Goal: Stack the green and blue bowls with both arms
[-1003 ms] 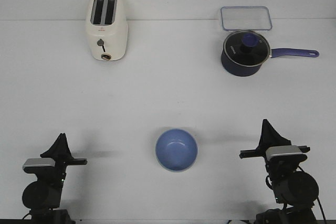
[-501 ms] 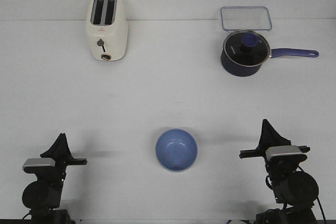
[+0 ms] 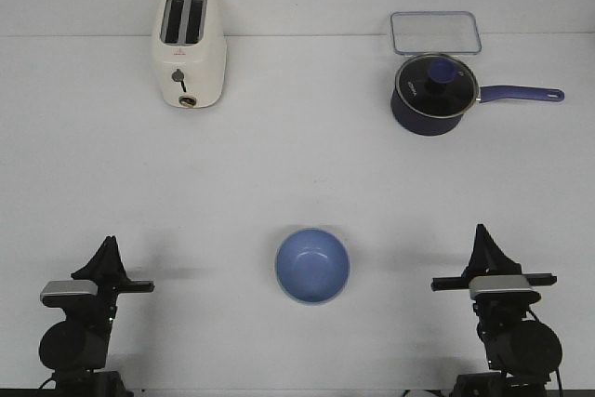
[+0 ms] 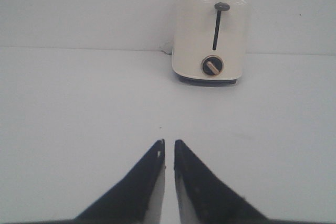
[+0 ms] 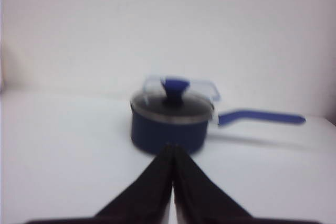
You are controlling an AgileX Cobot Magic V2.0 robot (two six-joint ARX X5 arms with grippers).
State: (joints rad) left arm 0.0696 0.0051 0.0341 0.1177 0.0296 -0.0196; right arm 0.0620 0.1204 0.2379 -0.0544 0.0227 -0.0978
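The light blue bowl (image 3: 312, 266) sits upright on the white table, near the front and midway between the arms. The green bowl does not show in any view. My left gripper (image 3: 110, 246) rests low at the front left, well left of the bowl; in the left wrist view (image 4: 168, 143) its jaws are nearly together with a thin slit, holding nothing. My right gripper (image 3: 483, 233) is moving in the air at the front right, well right of the bowl; in the right wrist view (image 5: 173, 147) its tips touch and hold nothing. That view is blurred.
A cream toaster (image 3: 189, 49) stands at the back left and shows in the left wrist view (image 4: 211, 35). A dark navy lidded saucepan (image 3: 435, 95) with its handle pointing right stands at the back right (image 5: 170, 119). A clear plastic container (image 3: 435, 32) lies behind it.
My right arm has shifted a little to the right and back toward the front edge. The left arm and the blue bowl have not moved.
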